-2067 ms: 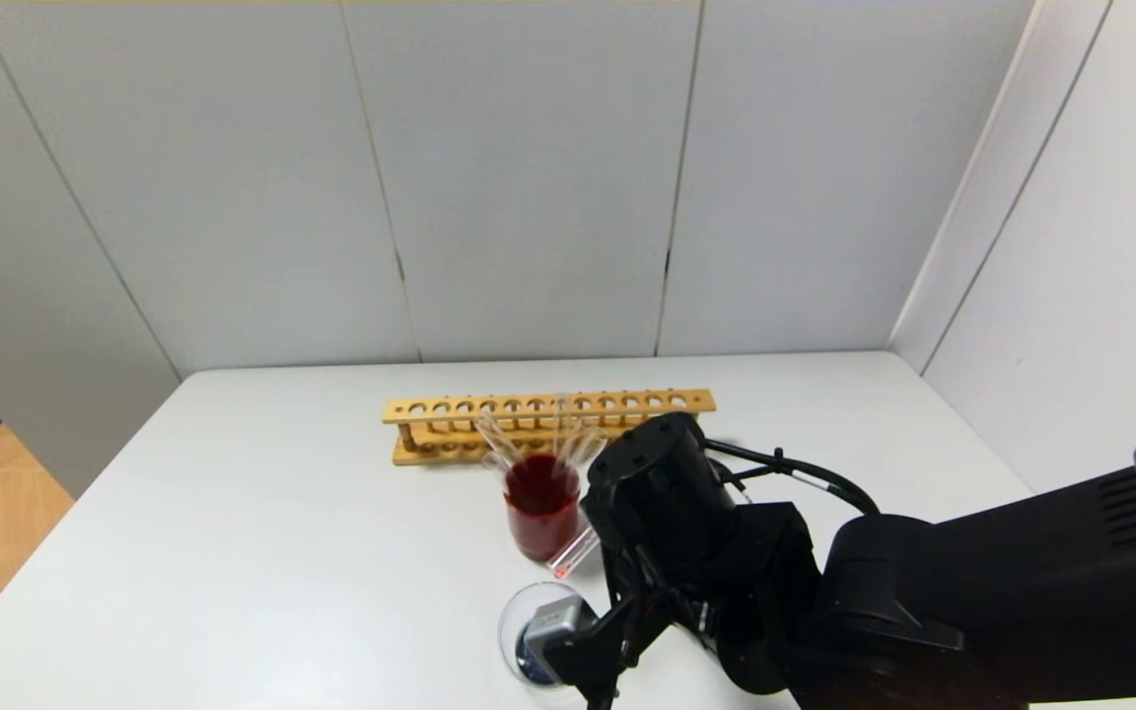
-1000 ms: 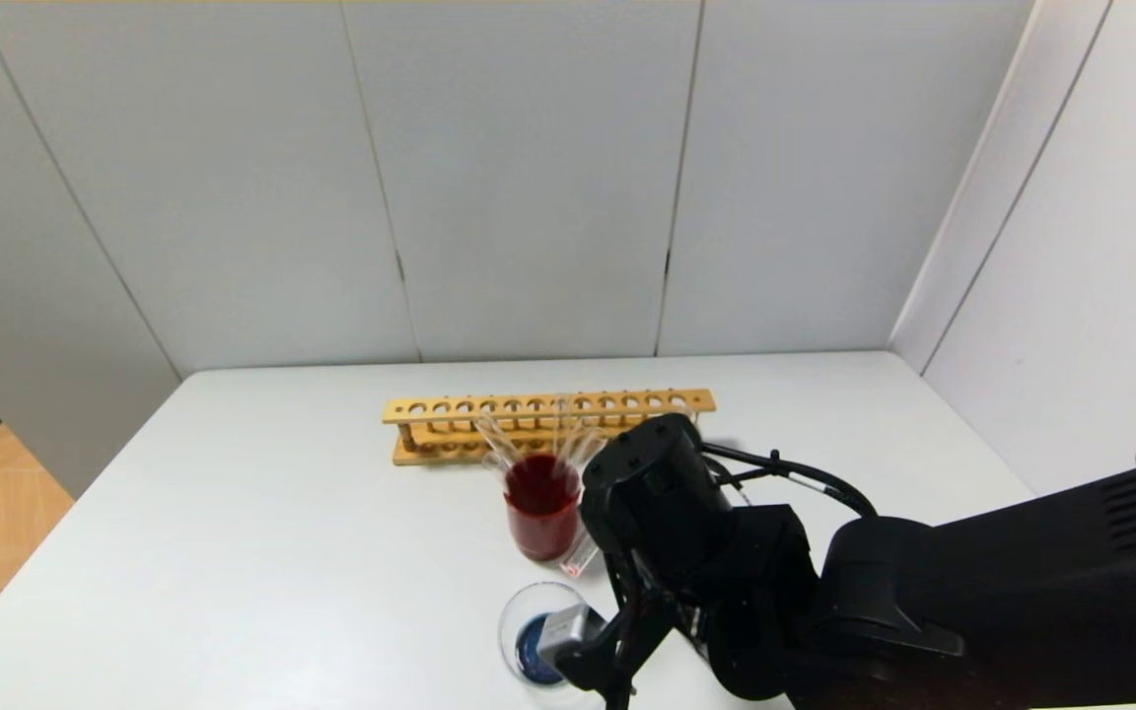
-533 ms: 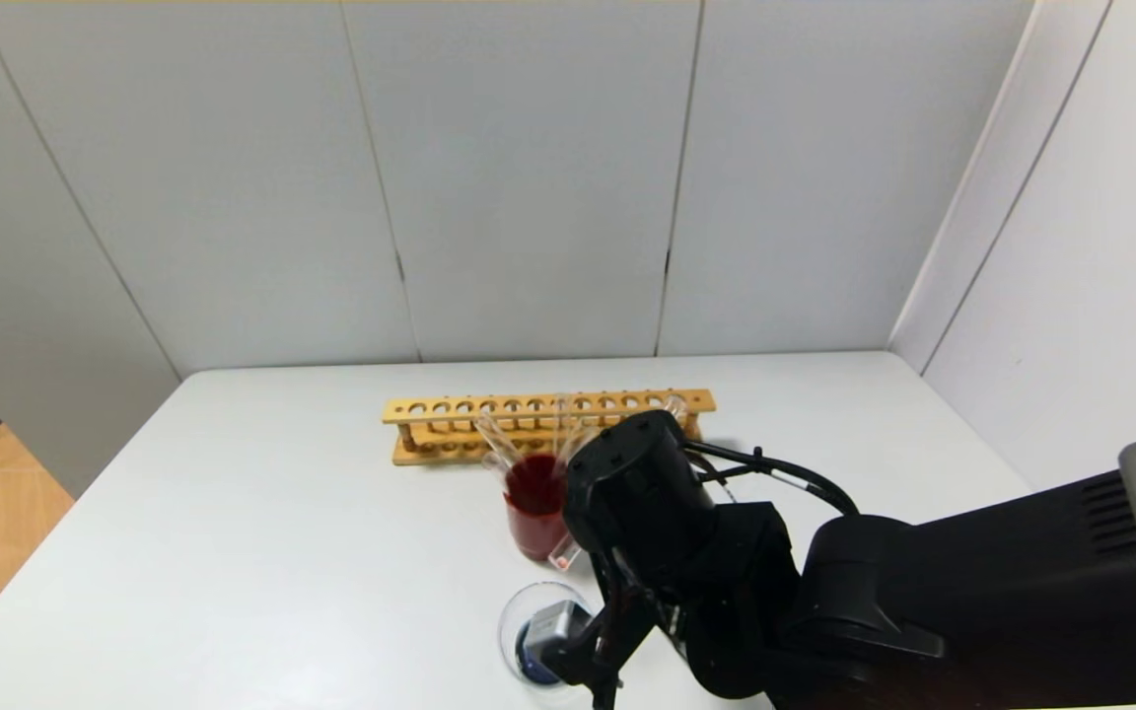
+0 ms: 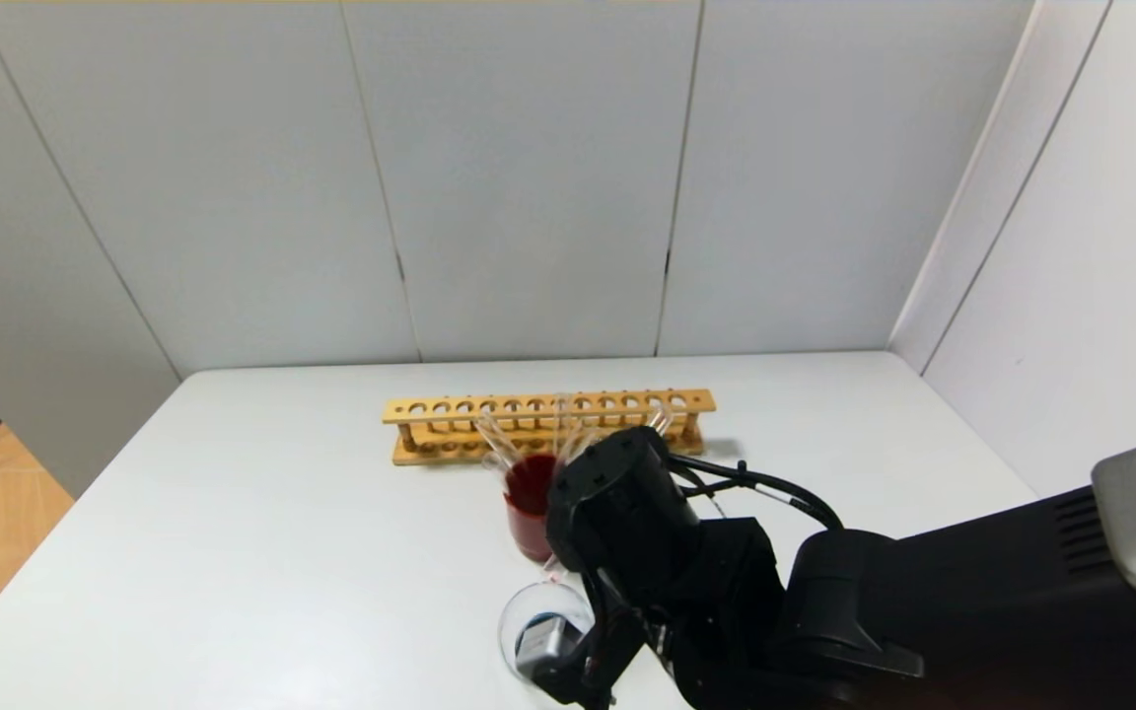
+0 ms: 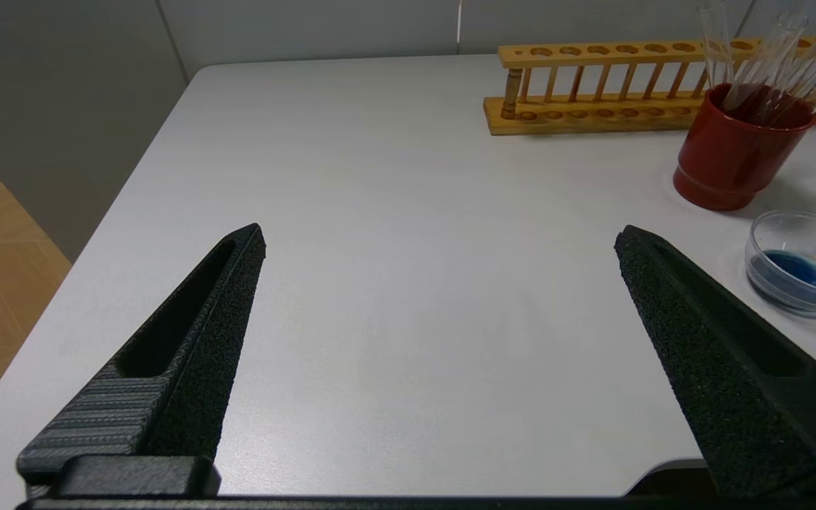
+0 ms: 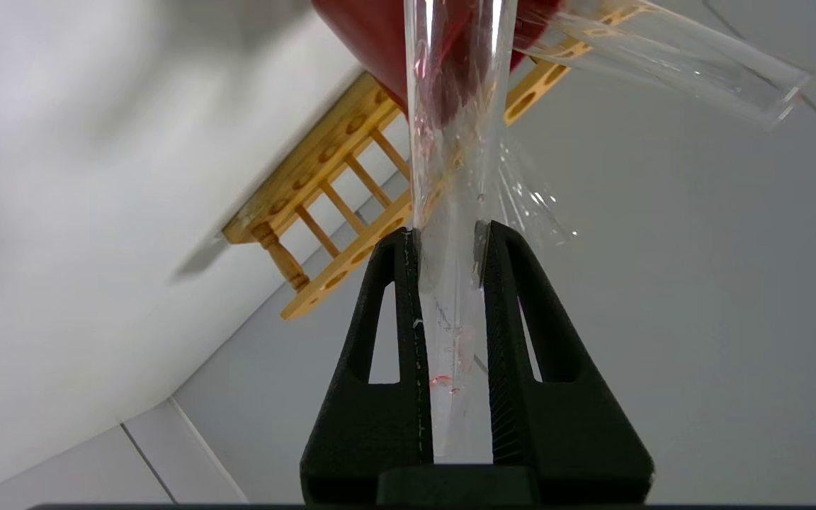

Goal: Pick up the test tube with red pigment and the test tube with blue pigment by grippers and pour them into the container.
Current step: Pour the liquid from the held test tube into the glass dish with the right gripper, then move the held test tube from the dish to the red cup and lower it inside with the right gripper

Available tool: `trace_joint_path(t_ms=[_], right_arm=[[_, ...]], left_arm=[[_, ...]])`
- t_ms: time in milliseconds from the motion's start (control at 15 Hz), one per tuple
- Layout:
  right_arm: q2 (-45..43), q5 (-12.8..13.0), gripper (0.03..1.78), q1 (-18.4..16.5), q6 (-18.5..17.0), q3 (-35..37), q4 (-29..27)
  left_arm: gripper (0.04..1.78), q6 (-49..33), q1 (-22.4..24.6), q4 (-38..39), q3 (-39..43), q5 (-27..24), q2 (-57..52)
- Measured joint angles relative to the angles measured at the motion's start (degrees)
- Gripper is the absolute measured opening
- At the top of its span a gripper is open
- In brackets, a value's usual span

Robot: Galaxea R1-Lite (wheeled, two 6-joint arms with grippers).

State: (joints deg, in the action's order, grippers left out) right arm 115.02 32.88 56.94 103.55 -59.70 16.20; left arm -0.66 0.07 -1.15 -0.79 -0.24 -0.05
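My right gripper [image 6: 449,234] is shut on the test tube with red pigment [image 6: 454,170], a clear tube that shows only red streaks and drops inside. In the head view the right wrist [image 4: 627,513] hangs beside the dark red cup and over the container [image 4: 519,616], a shallow clear glass dish with blue liquid in it [image 5: 801,262]. Only a short bit of the held tube [image 4: 552,566] shows there, just behind the container's rim. No tube with blue liquid shows. My left gripper [image 5: 442,237] is open and empty, over bare table to the container's left.
A dark red cup [image 4: 527,513] holding several colourless tubes [image 5: 769,64] stands just behind the container. A wooden tube rack [image 4: 548,419] lies behind the cup. The white table [image 4: 282,552] ends at grey walls behind and to the right.
My right wrist has moved left with the tube and now covers part of the red cup. Less of the held tube shows in the head view.
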Motion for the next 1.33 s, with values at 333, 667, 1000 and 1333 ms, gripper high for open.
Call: trace_joint_path(t_ms=[333, 667, 1000, 1333], right_arm=[[-0.2, -0.2, 0.32, 0.3, -2.6, -0.1, 0.9], [-0.7, -4.1, 0.32, 2.3, -21.8, -2.1, 2.3], [-1.8, -7.4, 0.32, 3.9, -55.5, -5.6, 9.1], [-2.0, -7.2, 0.32, 4.2, -90.2, -3.8, 26.7]], left_arm=[[1.75, 0.0, 0.0, 0.0, 0.0, 0.0, 0.0], [1.75, 0.0, 0.0, 0.0, 0.0, 0.1, 0.0], [1.75, 0.0, 0.0, 0.0, 0.0, 0.0, 0.0], [1.75, 0.0, 0.0, 0.0, 0.0, 0.0, 0.0]])
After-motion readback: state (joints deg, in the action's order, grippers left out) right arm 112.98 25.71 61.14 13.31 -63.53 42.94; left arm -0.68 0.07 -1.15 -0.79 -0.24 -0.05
